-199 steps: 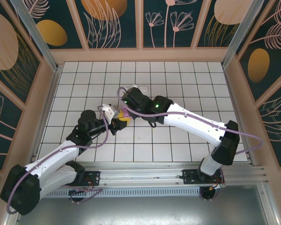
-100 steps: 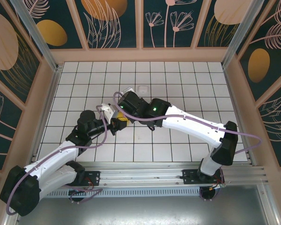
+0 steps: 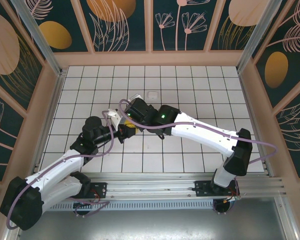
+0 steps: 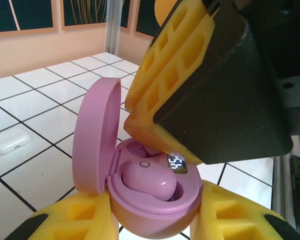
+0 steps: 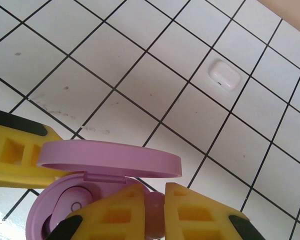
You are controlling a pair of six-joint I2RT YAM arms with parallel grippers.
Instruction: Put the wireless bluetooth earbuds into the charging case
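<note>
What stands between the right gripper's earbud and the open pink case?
Nothing visible. The case sits in the left gripper with its lid open aside; the right gripper holds the second earbud over it, beside the seated earbud.

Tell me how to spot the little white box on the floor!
Look at the white tiled floor, toward the far wall past the two arms. There a small closed white earbud case lies alone on a tile. Unlike the open pink case held in the left pincer, it is shut and untouched.
</note>
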